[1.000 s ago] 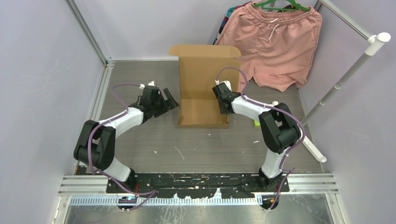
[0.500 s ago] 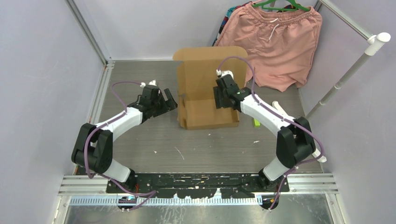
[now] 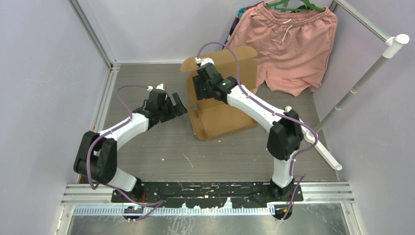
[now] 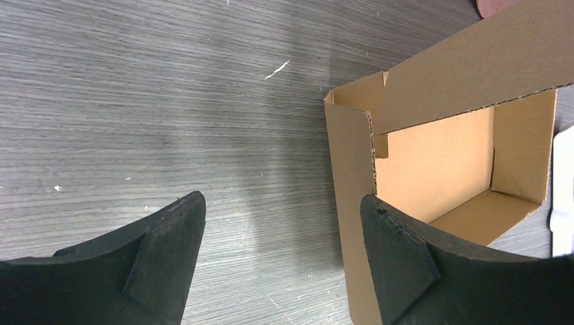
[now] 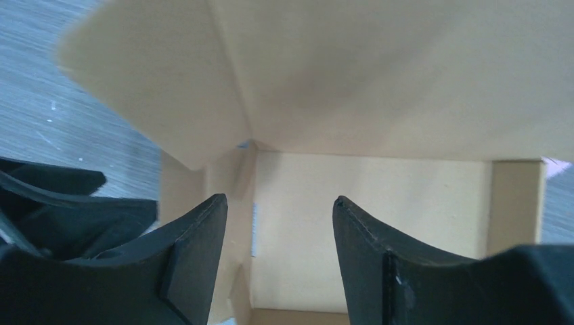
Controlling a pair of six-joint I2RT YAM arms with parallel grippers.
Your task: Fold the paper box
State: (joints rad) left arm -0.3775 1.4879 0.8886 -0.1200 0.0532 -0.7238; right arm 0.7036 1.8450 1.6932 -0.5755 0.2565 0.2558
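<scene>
The paper box (image 3: 222, 117) sits on the grey counter (image 3: 147, 142), skewed, its tray open upward and its back flap (image 3: 243, 61) standing up at the far side. Pink shorts (image 3: 288, 46) hang behind the box, to its right. The left arm's fingers (image 4: 169, 244) are spread wide and empty, low over the counter just left of the box's left wall. The right arm's fingers (image 5: 196, 250) are spread too, pinching nothing, above the box's far left corner in front of the flap.

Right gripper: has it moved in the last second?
Yes. In the top view the right gripper has swung left, away from the pink shorts, and toward the back wall, now over the back-left corner of the cardboard box.
</scene>
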